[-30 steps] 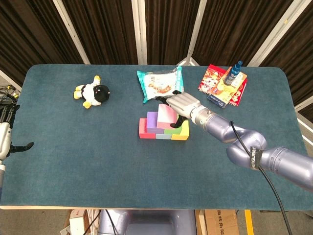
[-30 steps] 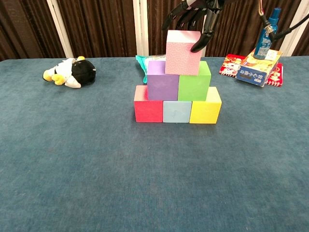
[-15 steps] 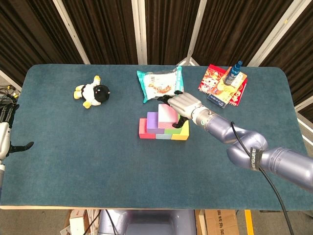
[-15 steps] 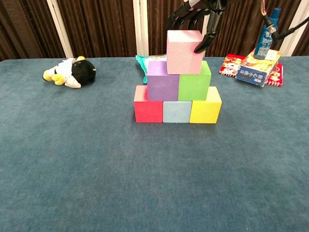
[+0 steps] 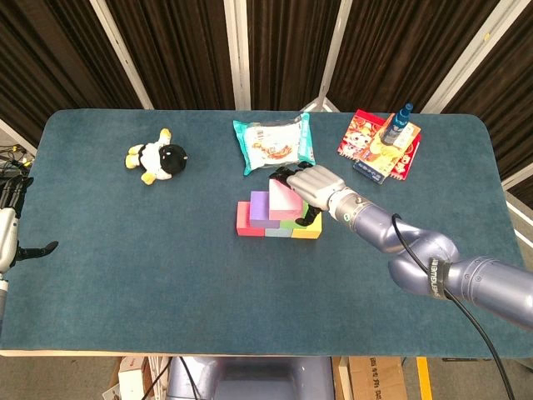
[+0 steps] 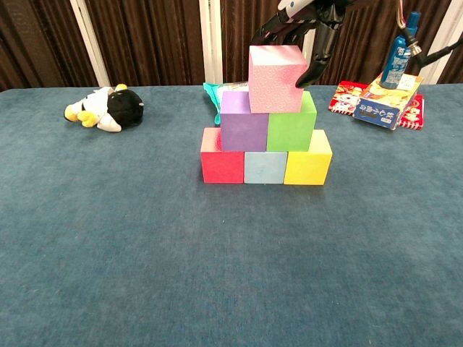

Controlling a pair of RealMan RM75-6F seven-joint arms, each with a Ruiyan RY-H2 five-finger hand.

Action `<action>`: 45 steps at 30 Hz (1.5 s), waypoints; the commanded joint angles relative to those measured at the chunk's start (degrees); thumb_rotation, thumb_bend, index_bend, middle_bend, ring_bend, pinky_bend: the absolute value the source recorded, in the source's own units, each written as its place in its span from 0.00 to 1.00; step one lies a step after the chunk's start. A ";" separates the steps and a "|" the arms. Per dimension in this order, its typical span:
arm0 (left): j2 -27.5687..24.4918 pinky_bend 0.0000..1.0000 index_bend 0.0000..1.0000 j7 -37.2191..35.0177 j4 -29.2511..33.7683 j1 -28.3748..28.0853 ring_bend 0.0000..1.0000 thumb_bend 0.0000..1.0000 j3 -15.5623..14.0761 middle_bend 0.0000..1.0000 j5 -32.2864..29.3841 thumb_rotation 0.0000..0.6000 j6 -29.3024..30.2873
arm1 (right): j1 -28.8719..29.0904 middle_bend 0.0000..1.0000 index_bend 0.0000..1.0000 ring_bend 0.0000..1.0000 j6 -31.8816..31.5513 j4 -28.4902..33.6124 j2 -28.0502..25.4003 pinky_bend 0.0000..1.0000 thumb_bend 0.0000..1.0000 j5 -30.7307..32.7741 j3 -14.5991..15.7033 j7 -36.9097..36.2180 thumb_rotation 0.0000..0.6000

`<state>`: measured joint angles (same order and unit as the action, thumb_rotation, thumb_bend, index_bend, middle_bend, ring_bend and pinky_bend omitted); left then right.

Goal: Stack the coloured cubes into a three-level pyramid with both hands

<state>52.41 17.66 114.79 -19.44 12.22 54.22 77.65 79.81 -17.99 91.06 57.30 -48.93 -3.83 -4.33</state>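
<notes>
A pyramid stands mid-table: red cube (image 6: 221, 159), light blue cube (image 6: 265, 166) and yellow cube (image 6: 307, 163) at the bottom, purple cube (image 6: 244, 123) and green cube (image 6: 291, 126) above them. The pink cube (image 6: 275, 69) (image 5: 281, 197) sits on top. My right hand (image 5: 313, 185) (image 6: 300, 14) wraps over the pink cube from behind and the right, with its thumb against the cube's right face and its fingers behind it. My left hand (image 5: 10, 237) hangs off the table's left edge with fingers apart and nothing in it.
A penguin plush (image 5: 158, 158) lies at the back left. A teal snack bag (image 5: 273, 143) lies right behind the pyramid. Red packets (image 5: 366, 135) with a blue bottle (image 6: 400, 50) on a box are at the back right.
My right hand has shifted slightly right and toward the front around the pink cube, its thumb sliding nearer the front of the right face. The cube turned a little. The left hand has not moved.
</notes>
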 commanded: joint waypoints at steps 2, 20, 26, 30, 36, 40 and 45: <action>-0.14 0.00 0.00 -0.29 0.07 0.06 0.00 0.09 0.02 0.00 0.06 1.00 -0.09 | 0.54 0.00 0.00 0.16 -1.98 2.34 -1.38 0.05 0.31 1.34 1.40 1.76 1.00; -1.27 0.00 0.00 -1.97 1.86 0.84 0.00 0.09 0.42 0.00 2.48 1.00 1.32 | -2.62 0.00 0.00 0.12 -18.32 12.14 -7.13 0.05 0.31 10.21 3.62 9.95 1.00; -1.50 0.00 0.00 -2.51 2.05 1.04 0.00 0.09 0.52 0.00 2.79 1.00 1.43 | -4.89 0.00 0.00 0.04 -22.23 14.45 -9.53 0.04 0.31 11.66 3.17 11.45 1.00; -1.54 0.00 0.00 -2.93 2.08 1.14 0.00 0.09 0.50 0.00 3.23 1.00 1.43 | -8.65 0.00 0.00 0.02 -29.49 16.56 -10.58 0.03 0.31 12.35 2.72 11.75 1.00; -1.19 0.00 0.00 -4.09 1.76 1.80 0.00 0.09 0.25 0.00 5.57 1.00 2.51 | -19.93 0.00 0.00 0.01 -46.44 20.50 -10.23 0.01 0.31 10.42 3.99 11.59 1.00; -0.70 0.00 0.00 -4.89 0.75 3.07 0.00 0.09 -0.92 0.00 7.94 1.00 3.64 | -28.45 0.00 0.00 0.00 -53.62 22.05 -8.90 0.00 0.31 7.82 5.49 8.62 1.00; 0.33 0.00 0.00 -7.45 -1.72 5.59 0.00 0.09 -2.36 0.00 11.25 1.00 6.36 | -37.20 0.00 0.00 0.00 -59.01 22.61 -6.72 0.00 0.31 2.82 7.85 5.21 1.00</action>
<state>52.30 11.08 113.93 -14.70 10.41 64.64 83.10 47.09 -74.05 112.61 48.97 -42.84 2.25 3.32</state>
